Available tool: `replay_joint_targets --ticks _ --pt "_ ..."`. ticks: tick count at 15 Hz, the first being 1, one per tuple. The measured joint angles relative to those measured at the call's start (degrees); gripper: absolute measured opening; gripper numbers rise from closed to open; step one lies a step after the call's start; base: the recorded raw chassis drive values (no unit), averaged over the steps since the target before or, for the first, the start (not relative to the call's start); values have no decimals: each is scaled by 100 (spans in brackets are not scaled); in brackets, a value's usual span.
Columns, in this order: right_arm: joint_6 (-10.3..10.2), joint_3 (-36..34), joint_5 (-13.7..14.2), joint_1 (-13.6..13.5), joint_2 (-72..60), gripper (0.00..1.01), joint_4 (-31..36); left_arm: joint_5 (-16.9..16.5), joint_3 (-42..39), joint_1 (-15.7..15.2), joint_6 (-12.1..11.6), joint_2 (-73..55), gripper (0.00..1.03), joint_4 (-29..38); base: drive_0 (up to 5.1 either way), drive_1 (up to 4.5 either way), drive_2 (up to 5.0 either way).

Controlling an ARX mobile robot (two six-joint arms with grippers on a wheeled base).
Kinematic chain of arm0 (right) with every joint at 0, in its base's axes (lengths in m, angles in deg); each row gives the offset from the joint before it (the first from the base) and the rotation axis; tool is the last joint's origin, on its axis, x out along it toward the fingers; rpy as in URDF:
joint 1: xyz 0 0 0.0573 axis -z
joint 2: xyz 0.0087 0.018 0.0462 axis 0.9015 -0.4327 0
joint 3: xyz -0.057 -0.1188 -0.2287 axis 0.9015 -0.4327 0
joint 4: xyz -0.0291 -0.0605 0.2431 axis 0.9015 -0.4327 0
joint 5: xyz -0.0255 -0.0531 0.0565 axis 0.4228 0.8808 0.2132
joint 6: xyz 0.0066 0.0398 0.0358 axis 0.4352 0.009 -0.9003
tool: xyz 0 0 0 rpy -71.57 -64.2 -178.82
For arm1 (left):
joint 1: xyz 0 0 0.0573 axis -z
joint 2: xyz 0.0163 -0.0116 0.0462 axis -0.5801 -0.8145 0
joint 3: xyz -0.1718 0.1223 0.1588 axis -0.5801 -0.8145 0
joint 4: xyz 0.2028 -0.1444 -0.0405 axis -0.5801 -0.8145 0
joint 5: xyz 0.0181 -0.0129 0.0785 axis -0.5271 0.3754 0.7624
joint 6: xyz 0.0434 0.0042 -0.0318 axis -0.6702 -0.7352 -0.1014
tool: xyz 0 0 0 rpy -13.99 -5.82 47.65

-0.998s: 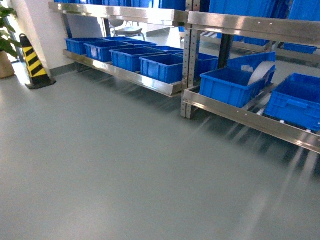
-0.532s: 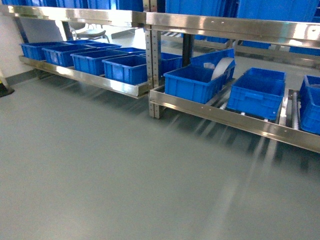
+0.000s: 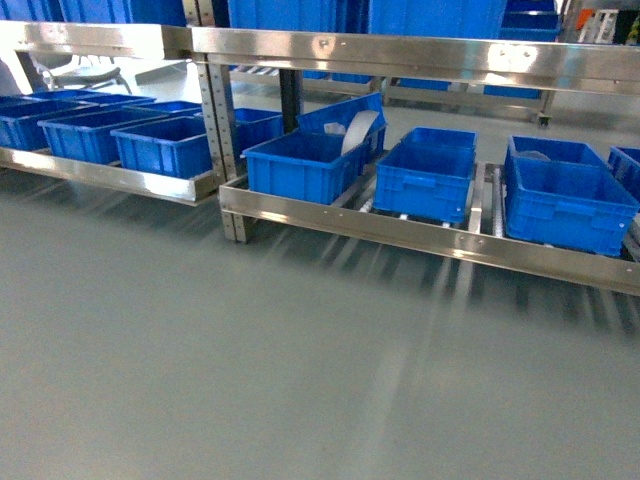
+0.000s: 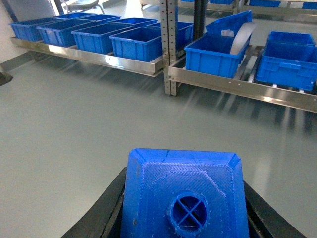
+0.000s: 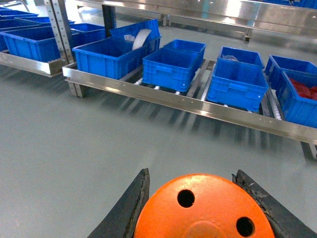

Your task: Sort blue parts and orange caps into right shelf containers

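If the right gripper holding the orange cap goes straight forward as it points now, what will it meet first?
Probably open grey floor first, then the steel front rail of the right shelf, below the middle blue plastic crates. Depth is hard to judge; the right gripper may aim higher.

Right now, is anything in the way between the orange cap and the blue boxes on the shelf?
Nothing visible is. The right hand holds the orange cap, and only bare grey floor lies between it and the blue crates on the low shelf.
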Motion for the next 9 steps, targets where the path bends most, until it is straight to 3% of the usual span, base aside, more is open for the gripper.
replay_joint_targets --ticks 9 --pt "0 0 2 2 -2 43 0 0 0 0 0 0 44 -2 -148 -148 -148"
